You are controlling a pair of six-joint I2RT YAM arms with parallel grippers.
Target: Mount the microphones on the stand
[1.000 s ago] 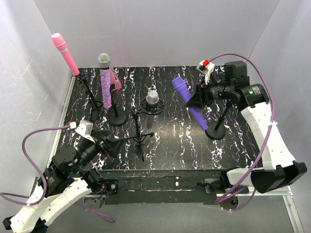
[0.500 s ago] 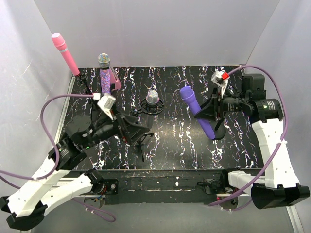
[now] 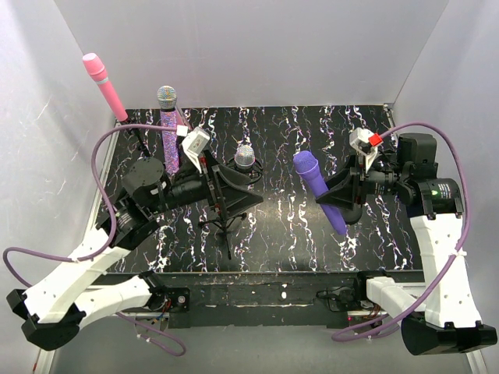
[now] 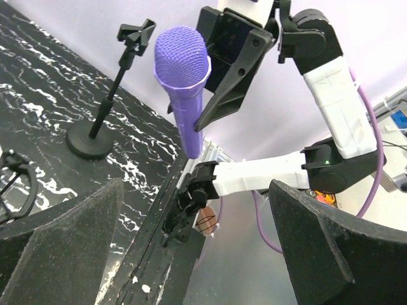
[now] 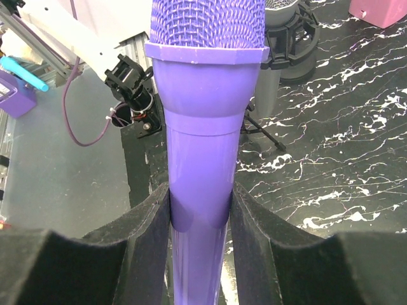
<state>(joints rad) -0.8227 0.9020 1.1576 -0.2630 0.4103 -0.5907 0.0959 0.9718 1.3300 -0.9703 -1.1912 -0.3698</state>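
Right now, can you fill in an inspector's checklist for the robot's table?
Surface: black table with white streaks.
Job's things: pink microphone, glittery purple microphone and silver-grey microphone each sit on a stand; plain purple microphone is held in the air; one empty stand waits.
Clutter: pink wedge block at the back.
Grippers: left gripper open and empty near the silver-grey microphone; right gripper shut on the plain purple microphone.
Cables: a purple cable loops from each wrist.
Surroundings: plain white walls on three sides.
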